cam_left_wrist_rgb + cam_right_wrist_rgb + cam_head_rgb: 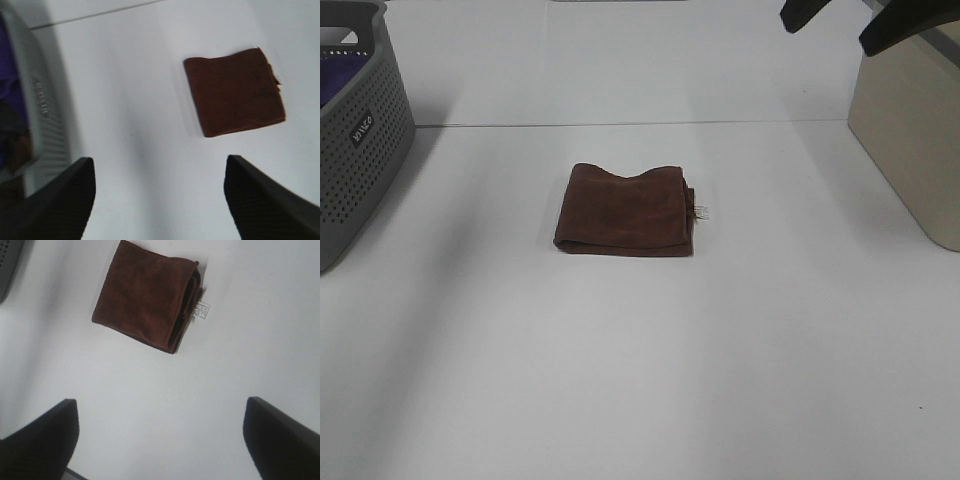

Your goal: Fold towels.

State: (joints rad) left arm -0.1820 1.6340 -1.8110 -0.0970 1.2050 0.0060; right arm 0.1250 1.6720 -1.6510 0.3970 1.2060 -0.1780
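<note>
White table (pixel 640 380) — brown towel (pixel 625 210) folded; both grippers (pixel 159 200) (pixel 160 440) spread, empty — towel stays on the table.

Both grippers have matte black fingers: the left gripper (pixel 160 200) shows broad wedge shapes, the right gripper (pixel 160 440) similar dark, angular slabs at the frame's lower corners
</note>
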